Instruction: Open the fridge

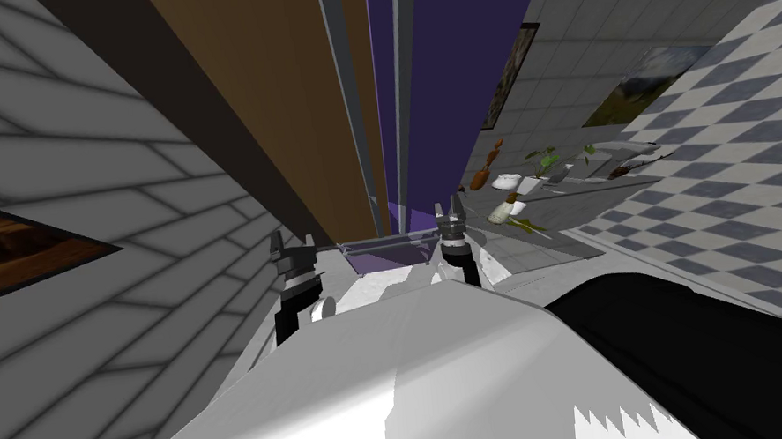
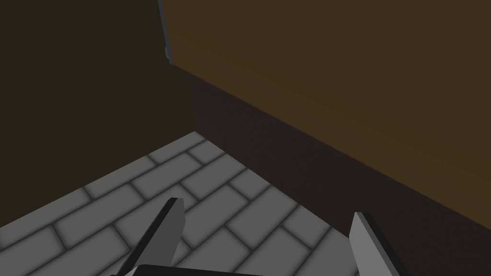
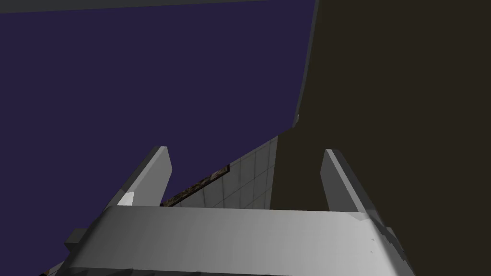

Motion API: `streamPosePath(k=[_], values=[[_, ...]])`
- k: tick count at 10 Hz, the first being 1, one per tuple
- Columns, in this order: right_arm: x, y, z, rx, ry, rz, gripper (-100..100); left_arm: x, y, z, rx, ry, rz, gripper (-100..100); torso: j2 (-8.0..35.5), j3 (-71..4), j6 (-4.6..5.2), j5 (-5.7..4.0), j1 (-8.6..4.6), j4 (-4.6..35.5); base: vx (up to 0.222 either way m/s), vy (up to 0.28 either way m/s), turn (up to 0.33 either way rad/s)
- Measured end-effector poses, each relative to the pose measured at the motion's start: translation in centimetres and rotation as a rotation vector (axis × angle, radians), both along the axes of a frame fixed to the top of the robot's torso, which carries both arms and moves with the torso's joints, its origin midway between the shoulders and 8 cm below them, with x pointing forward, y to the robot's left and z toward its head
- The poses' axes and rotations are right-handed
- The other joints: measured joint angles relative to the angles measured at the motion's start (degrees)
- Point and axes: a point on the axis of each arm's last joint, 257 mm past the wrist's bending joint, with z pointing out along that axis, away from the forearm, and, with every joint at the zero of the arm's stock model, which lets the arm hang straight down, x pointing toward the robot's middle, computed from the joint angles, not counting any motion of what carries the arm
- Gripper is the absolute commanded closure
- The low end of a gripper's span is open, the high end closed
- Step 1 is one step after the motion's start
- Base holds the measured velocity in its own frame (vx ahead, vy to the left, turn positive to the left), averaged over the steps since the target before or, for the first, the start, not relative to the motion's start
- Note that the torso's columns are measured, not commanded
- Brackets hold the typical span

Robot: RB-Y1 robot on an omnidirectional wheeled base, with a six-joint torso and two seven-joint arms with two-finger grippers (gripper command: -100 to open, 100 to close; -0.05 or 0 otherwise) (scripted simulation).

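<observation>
The fridge stands tall right in front of me, with a brown door [image 1: 282, 107] on the left and a purple door [image 1: 447, 75] on the right. Two grey vertical handles [image 1: 342, 84] [image 1: 404, 70] run along the seam between them. My left gripper [image 1: 290, 243] [image 2: 266, 211] is open and empty, low by the brown door's [image 2: 335, 72] outer edge, near the brick wall. On the other side, my right gripper [image 1: 450, 210] [image 3: 245, 151] is open and empty, close to the purple door [image 3: 144, 76] near the seam.
A grey brick wall [image 1: 70, 214] closes in on the left, next to the fridge. To the right a grey counter [image 1: 574, 205] carries a white bowl [image 1: 507, 182], a plant [image 1: 543, 162] and a brown bottle [image 1: 483, 173]. A checkered wall rises beyond it.
</observation>
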Motion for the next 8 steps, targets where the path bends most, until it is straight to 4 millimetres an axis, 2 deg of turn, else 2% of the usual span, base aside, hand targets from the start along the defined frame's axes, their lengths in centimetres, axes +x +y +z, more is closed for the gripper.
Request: streamPosePath(k=[2,8], values=[[0.0,0.0,0.0,0.0,0.0,0.0,0,0.0,0.0,0.0,0.0,0.0,0.0,0,6.0,-12.0,0.0,0.0,0.0,6.0,0.0,0.0,0.0],[-0.01,0.0,0.02,0.0,0.0,0.0,0,-0.01,0.0,0.02,0.0,0.0,0.0,0,31.2,-62.3,0.0,0.0,0.0,31.1,0.0,0.0,0.0]])
